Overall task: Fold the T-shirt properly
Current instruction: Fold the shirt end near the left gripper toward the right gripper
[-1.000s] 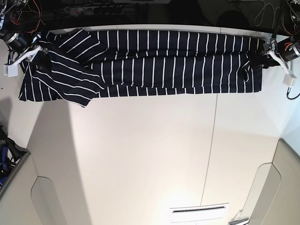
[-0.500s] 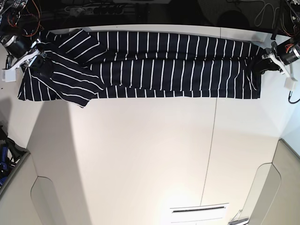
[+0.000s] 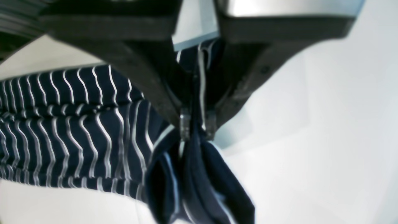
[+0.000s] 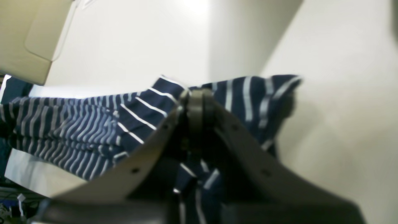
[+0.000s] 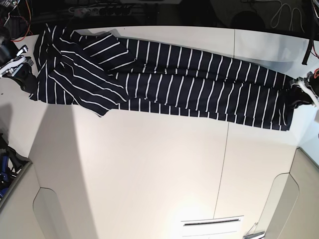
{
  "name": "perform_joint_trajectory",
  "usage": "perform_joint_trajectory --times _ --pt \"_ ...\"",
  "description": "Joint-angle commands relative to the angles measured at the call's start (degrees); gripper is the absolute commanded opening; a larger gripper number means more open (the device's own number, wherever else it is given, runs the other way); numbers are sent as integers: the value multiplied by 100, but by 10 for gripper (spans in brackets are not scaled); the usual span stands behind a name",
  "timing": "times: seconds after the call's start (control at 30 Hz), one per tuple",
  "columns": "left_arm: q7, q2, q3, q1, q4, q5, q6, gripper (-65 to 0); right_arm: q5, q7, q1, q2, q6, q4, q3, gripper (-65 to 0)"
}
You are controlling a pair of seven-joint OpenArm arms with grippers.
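Note:
The T-shirt [image 5: 164, 82] is dark navy with thin white stripes, stretched into a long band across the far part of the white table [image 5: 149, 169], sloping down to the right in the base view. My left gripper [image 5: 298, 95] is shut on the T-shirt's right end. In the left wrist view its fingertips [image 3: 197, 126] pinch a bunch of T-shirt fabric [image 3: 199, 174] that hangs below them. My right gripper [image 5: 26, 74] is shut just off the T-shirt's left end. In the right wrist view its closed tips [image 4: 199, 102] are empty, with the striped cloth [image 4: 62, 124] beyond them.
A dark strip with cables [image 5: 99, 10] runs along the table's far edge. Beige panels stand at the lower left [image 5: 30, 209] and lower right [image 5: 299, 199]. A thin seam [image 5: 223, 164] crosses the table. A white slotted fixture [image 5: 212, 226] sits near the bottom edge.
Both grippers moved outward, and the T-shirt shifted to the right in the base view. The right end dropped lower in the base view and the left end rose, so the band now slants. The left gripper closed on the fabric.

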State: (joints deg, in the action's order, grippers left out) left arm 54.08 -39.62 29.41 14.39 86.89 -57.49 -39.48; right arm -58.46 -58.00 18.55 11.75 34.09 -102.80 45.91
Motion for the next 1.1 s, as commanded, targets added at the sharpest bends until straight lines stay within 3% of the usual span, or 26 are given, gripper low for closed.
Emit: perform_joint_trajectory --times 0.0,0.13,0.23,0.47,0.67,0.93,1.07 --pt "-114 -199 61 -125 79 -39 -52 -650 -114 94 -11 76 22 -96 37 -650" --pt "0 -278 59 -74 214 -179 -52 -650 -109 96 -13 76 22 -96 37 -650" --pt "195 -275 -81 195 688 -669 -52 -650 -61 94 -9 76 22 -96 37 -650" --pt "-55 -192 -1368 542 2404 -544 -52 -650 -50 96 -11 76 22 -96 37 -650" --pt "-723 308 -2240 437 2640 675 -52 -650 -11 50 -9 79 22 -96 37 -650" --pt "-826 1119 -2924 -50 2505 1320 289 -650 280 42 0 79 22 -96 39 -650" --pt "-841 1528 -3016 -214 2146 1416 289 -650 319 -146 4 81 22 -96 74 -650"
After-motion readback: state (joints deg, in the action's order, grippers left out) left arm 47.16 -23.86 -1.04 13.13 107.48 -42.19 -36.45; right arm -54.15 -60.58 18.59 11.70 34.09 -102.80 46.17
